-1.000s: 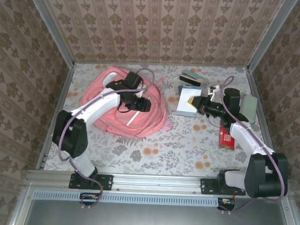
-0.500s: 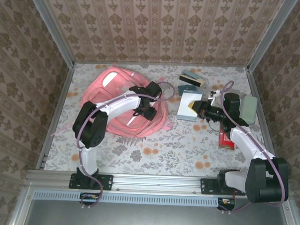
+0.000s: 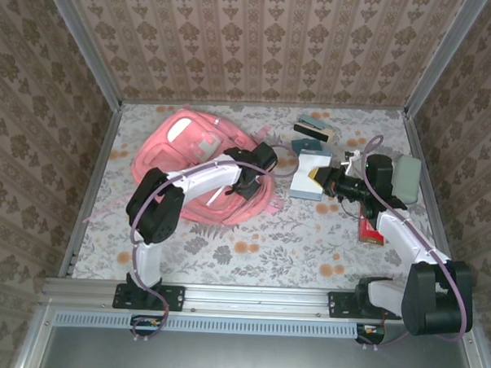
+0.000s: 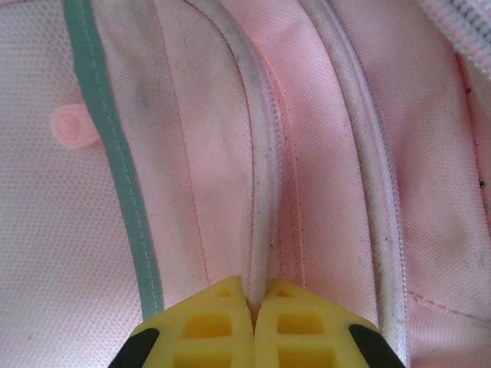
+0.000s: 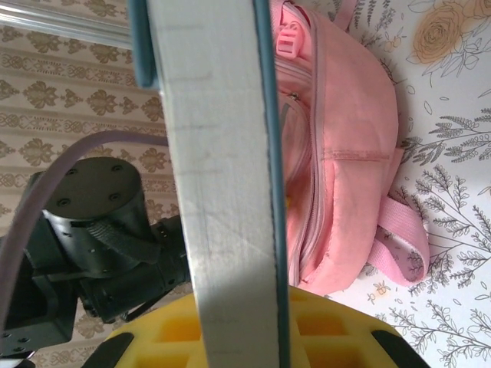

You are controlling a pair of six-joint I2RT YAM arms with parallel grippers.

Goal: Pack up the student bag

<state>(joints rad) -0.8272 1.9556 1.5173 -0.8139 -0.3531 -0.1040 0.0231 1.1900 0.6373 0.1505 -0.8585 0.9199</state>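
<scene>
1. Student bag (image 3: 178, 136) lies flat on the table's (image 3: 251, 249) far-left part.
2. Left gripper (image 4: 255, 303) is clamped on the bag's white piping (image 4: 265, 192), apparently to pull the opening wide.
3. Right gripper (image 5: 238, 326) grips a book (image 5: 222, 153) over the table's right half; the next move likely calls for 1 careful slide into the opened mouth.

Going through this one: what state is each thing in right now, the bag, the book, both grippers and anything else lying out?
student bag, lying flat on the table, white piping pinched.
left gripper, shut on the bag's piping.
right gripper, shut on the book's edge.
book, gripped edge-on between the fingers.
red box, lying flat, apart from both grippers.
</scene>
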